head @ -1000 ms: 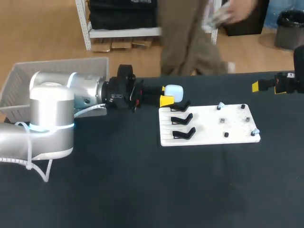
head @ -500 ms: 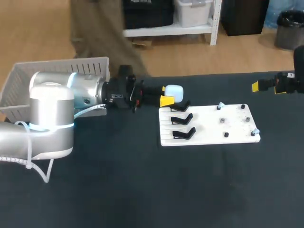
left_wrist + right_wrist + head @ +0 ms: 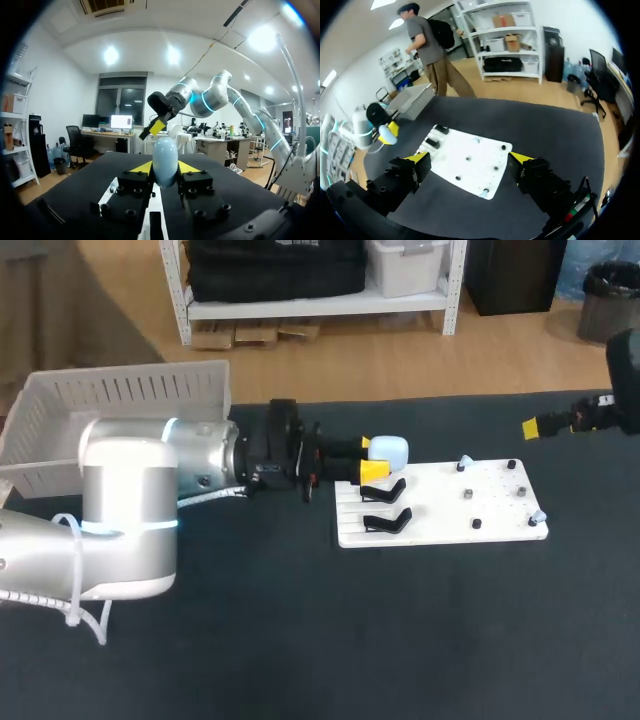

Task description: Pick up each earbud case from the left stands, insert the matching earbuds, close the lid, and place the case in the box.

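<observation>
Early stage: left gripper (image 3: 375, 461) clamps a pale blue earbud case (image 3: 389, 450) by the stands (image 3: 385, 521); right gripper (image 3: 469, 158) gapes; earbuds (image 3: 465, 462) not yet inserted.

Open cloth (image 3: 400, 630) near and right of the board (image 3: 440, 502); left side blocked
The left arm (image 3: 190, 465) lies left of the board, the left gripper (image 3: 372, 457) clamped on the case (image 3: 390, 451) over the far-left corner. Three stands (image 3: 385, 505) rise on the board's left part, pegs (image 3: 467, 494) on its right. The right gripper (image 3: 469, 159) hangs well past the far-right corner
</observation>
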Robot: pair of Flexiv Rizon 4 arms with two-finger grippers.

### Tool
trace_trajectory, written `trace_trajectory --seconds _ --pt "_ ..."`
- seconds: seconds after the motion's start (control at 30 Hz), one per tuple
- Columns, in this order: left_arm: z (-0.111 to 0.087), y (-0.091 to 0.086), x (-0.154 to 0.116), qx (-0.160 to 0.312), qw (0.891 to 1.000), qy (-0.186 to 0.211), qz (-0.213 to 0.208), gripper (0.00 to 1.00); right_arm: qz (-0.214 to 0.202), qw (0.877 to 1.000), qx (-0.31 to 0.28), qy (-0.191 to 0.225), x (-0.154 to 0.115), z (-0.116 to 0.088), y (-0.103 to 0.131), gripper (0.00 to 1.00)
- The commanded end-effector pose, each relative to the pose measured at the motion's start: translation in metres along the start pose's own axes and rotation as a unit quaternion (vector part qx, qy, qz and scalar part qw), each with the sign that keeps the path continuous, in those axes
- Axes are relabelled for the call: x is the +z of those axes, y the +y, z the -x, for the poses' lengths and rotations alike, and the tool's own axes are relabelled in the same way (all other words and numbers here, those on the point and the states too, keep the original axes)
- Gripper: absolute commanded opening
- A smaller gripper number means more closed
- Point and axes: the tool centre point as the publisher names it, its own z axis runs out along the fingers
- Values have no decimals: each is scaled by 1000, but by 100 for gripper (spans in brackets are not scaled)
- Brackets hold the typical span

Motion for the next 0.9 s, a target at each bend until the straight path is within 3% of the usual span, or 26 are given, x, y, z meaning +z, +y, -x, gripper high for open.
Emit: trace_trajectory --seconds 0.03,0.6,0.9 --pt "-3 -4 4 4 1000 -9 19 0 -9 1000 -20 15 -22 -6 30 100" --pt "-8 -4 5 -10 1000 -22 14 0 51 996 -37 69 5 -28 116 100" --pt "-12 -1 3 -24 1000 -15 10 0 61 994 -39 78 20 -30 140 100"
